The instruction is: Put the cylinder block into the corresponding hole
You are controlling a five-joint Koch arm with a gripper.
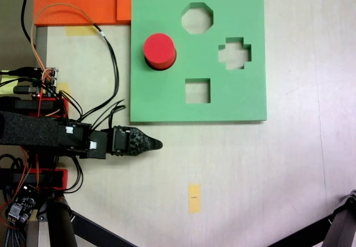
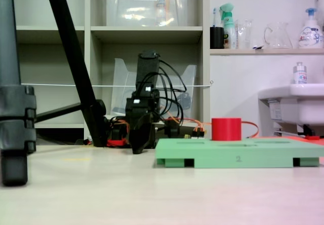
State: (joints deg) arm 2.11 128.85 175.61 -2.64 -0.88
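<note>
Just below the green board's (image 1: pixel 167 99) lower left corner in a fixed view, the end effector (image 1: pixel 156 144) lies low over the desk (image 1: pixel 250 169), holding nothing; only one dark tip shows, so its opening cannot be told. One red cylinder block (image 1: pixel 159 50) sits in the round hole. Three other cutouts stay open: octagon (image 1: pixel 197 18), cross (image 1: pixel 234 53), square (image 1: pixel 197 90).
</note>
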